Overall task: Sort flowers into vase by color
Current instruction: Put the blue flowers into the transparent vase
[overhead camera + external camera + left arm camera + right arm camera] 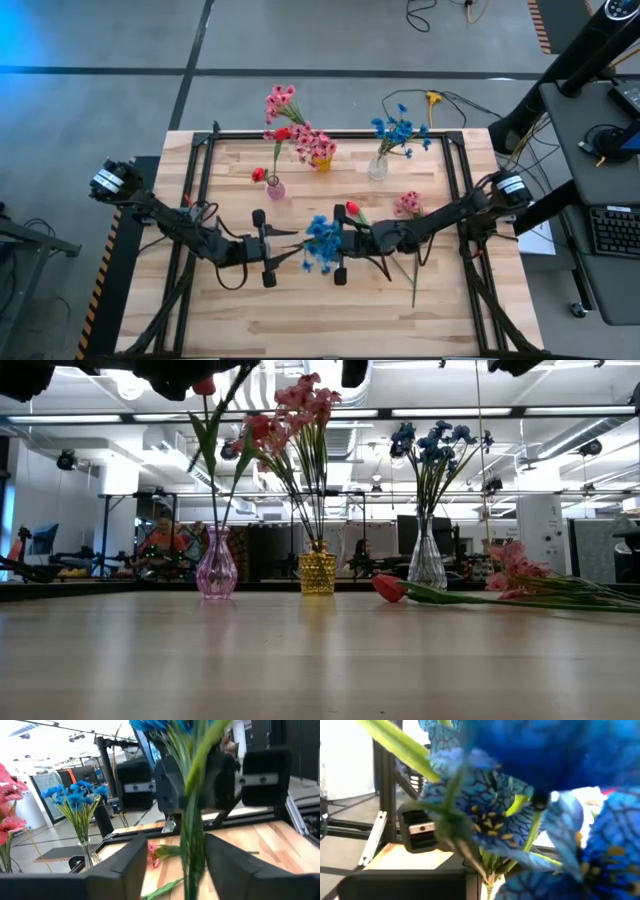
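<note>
Blocking rt wrist view: blue flower (322, 243) fills it w/ petals and yellow centres; little else readable there.
Blue flower, where: raised over mid tabletop (300, 320), between the two claws, bloom toward the right arm.
Left claw (176, 857): released. Fingers (125, 865) spread, green stem running between them, closer to one; can't tell if it touches.
Right claw (330, 245): right at the bloom, facing the left claw. Grip state can't tell (the flower covers it from above, and its own cam sees only petals).
Low view: both arms cut off at the top edge, only dark bits show.
Pink vase (217, 565): far side of tabletop, holds red tulips.
Yellow vase (317, 573): middle of the row, holds pink blooms.
Clear vase (427, 565): next along, holds blue blooms.
Loose red tulip (390, 588): lying flat on the wood, near the clear vase.
Loose pink flower (510, 575): lying just beside it, stems overlapping; partly under the right arm in high view.
Surface: light wood planks in a black frame.
Room: grey floor w/ dark lines, cables beyond the far edge, keyboard (610, 230) on a side desk. Strip lights overhead; a person in orange (165, 540) far back, too blurred for more.
</note>
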